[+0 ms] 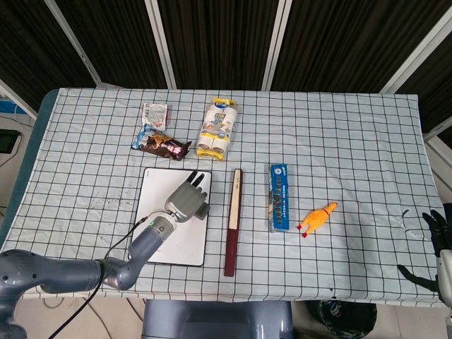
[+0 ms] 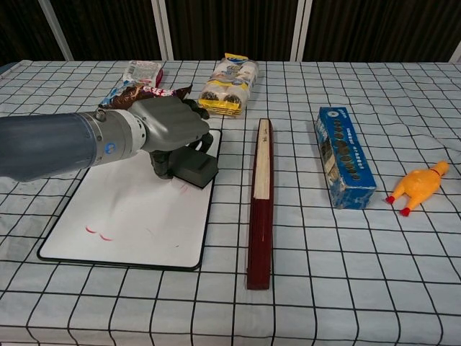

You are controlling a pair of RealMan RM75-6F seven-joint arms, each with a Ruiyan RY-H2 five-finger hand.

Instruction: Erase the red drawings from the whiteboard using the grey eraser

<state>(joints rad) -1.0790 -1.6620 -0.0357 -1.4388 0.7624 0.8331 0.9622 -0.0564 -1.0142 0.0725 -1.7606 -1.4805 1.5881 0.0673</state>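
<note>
The whiteboard (image 2: 122,216) (image 1: 159,212) lies flat on the checked cloth at the left. My left hand (image 2: 169,130) (image 1: 187,201) holds the grey eraser (image 2: 199,170) (image 1: 203,211) pressed down on the board's right edge. Small red marks (image 2: 99,233) remain near the board's front left, and a faint red smear (image 2: 182,189) shows just in front of the eraser. My right hand (image 1: 438,233) hangs off the table's right side with fingers apart, holding nothing.
A long dark red and cream box (image 2: 261,198) lies right beside the board. Further right are a blue box (image 2: 343,155) and a yellow rubber chicken (image 2: 419,184). Snack packs (image 2: 229,84) and wrappers (image 2: 144,92) sit behind the board.
</note>
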